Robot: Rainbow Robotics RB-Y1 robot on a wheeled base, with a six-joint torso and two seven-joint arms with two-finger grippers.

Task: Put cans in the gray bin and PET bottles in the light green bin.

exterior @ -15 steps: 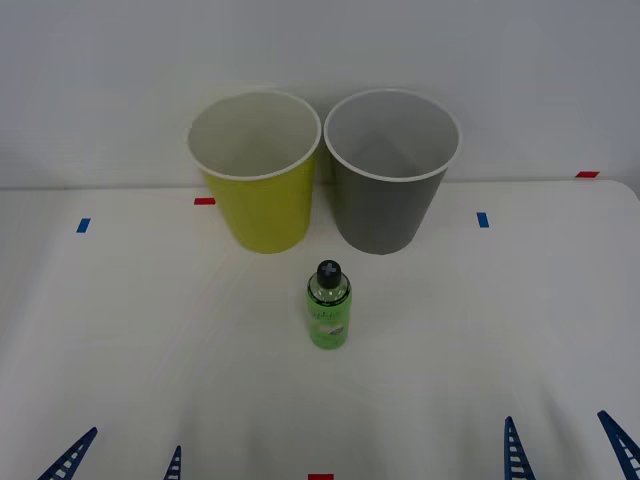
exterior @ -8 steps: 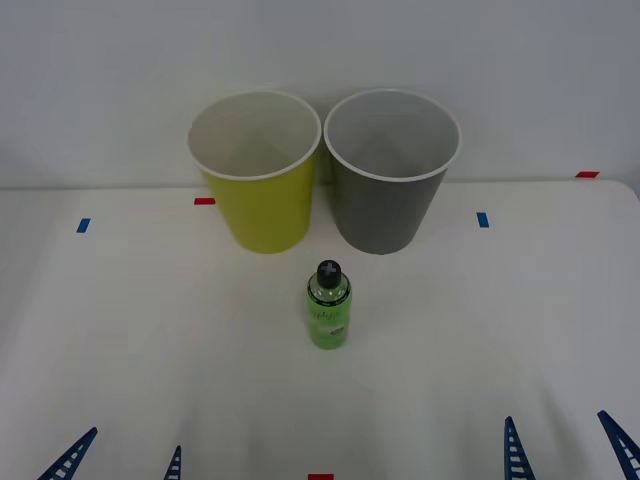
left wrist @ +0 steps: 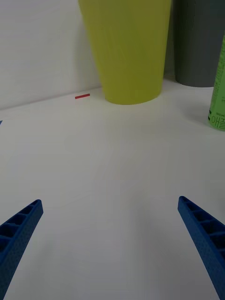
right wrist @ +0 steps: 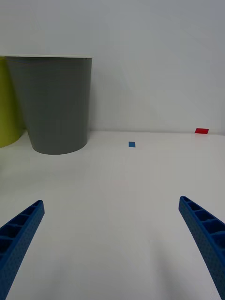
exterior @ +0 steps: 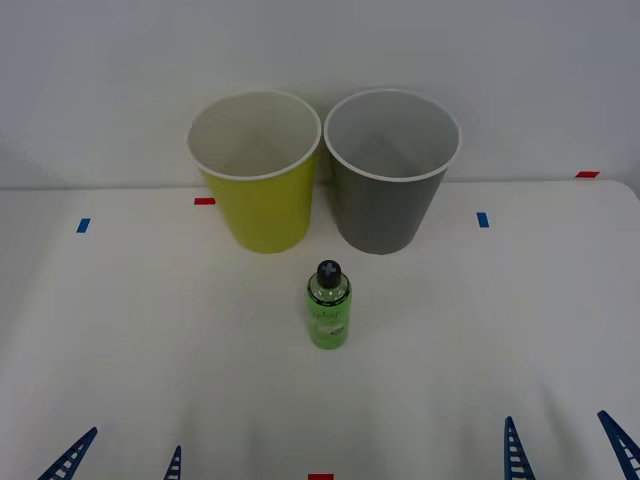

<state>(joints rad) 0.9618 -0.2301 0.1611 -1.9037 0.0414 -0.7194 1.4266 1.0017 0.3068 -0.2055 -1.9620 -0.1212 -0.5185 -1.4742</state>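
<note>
A: From the front, where did the small clear plastic PET bottle [exterior: 328, 306] with its bright green label and black screw cap stand?

B: Upright on the white worktop [exterior: 130, 340], just in front of the gap between the two bins. Behind the bottle to the left was the yellow-green round tapered plastic bin [exterior: 256, 172], and to the right the dark gray one [exterior: 390, 172]; both had white rims and looked empty. The left tool [exterior: 118, 455] and right tool [exterior: 565, 445] sat well short of the bottle, each spread wide and holding nothing.

A: And the right wrist view?

B: Ribbed blue fingers [right wrist: 201, 234] wide apart, the smooth matte gray bin [right wrist: 56, 103] ahead, with blue [right wrist: 132, 145] and red [right wrist: 201, 131] tape marks past it.

A: The left wrist view?

B: Fingers [left wrist: 199, 234] equally wide; the yellow-green bin [left wrist: 126, 47] ahead, the bottle's labelled wall [left wrist: 218, 89] beside it.

A: How should the pick go?

B: I'd judge the left tool better placed. Close on the labelled middle, since thin smooth plastic may slip or tip, lift clear of the white rim, then release over the yellow-green bin.
</note>
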